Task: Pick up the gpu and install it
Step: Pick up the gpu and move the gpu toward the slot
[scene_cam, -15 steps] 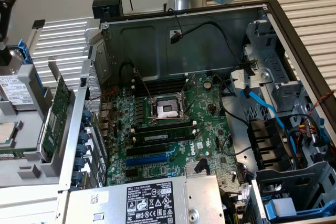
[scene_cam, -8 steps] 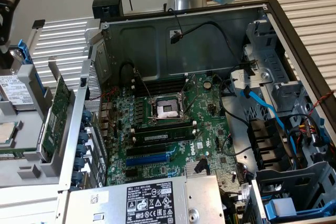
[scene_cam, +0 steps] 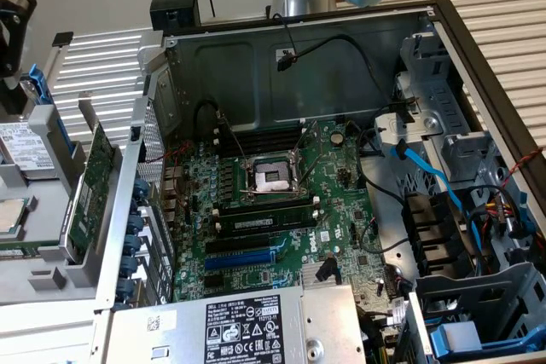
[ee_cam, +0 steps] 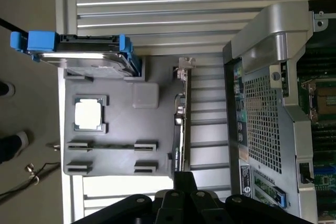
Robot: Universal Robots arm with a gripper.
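Gpu (scene_cam: 92,189) standing on edge in the grey holder tray (ee_cam: 118,129) just outside the open computer case (scene_cam: 444,49), at the exterior view's left, not yet picked up. Hand (ee_cam: 184,182) nearest its end in the wrist view; open or closed cannot be told. Approach step by judgement, needing alignment over the thin edge; little room between case wall (scene_cam: 128,202) and tray.

I see an open computer case (scene_cam: 444,31) lying on its side, with the green motherboard (scene_cam: 281,210) inside and an empty CPU socket (scene_cam: 271,178) near its middle. A memory stick (scene_cam: 264,221) sits just below the socket. A blue cable (scene_cam: 426,168) runs by the drive bays at the exterior view's right. Outside the case, a grey parts tray (ee_cam: 113,153) holds a processor chip (ee_cam: 88,115) and a blue-framed hard drive (ee_cam: 84,56).
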